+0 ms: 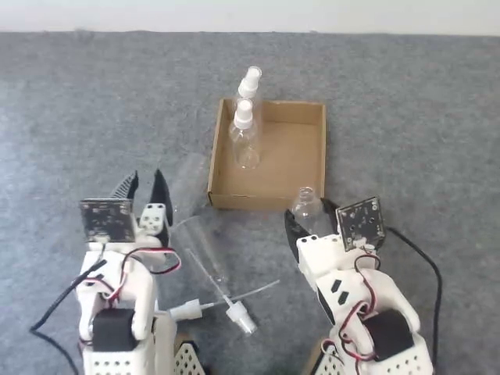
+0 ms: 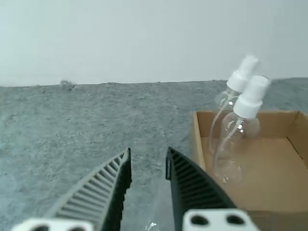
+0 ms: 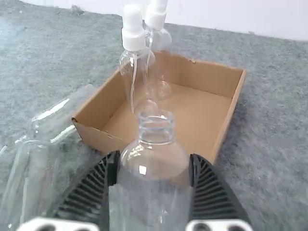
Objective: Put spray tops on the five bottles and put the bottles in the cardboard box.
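Jaws, right gripper [image 3: 154,166]: clenched on the uncapped bottle [image 3: 153,139], gripping the body under the shoulder. The bottle is upright with its threaded neck bare, just beside the near right corner of the cardboard box [image 1: 266,201].

Jaws, left gripper [image 2: 148,159]: released, nothing between them, hanging over the grey carpet [image 1: 406,117] left of the box.

Loose parts: first spray top [image 1: 187,311] and second spray top [image 1: 241,316] lie on the carpet between my arm bases, thin dip tubes trailing. I judge them featherlight, with bendable tubes. I would take one by the collar, never the tube.

Stock awaiting tops: near lying bottle [image 1: 207,242] is on its side ahead of the left arm, and far lying bottle [image 1: 187,176] lies beside the box's left wall. They look like thin clear plastic, empty and slick. I expect them to roll and to dent under a hard squeeze, so I would pinch mid-body, across the width.

Finished stock: front capped bottle [image 1: 244,137] and rear capped bottle [image 1: 250,82] stand in the box's far left corner, close together. They look top-heavy and easy to knock over.
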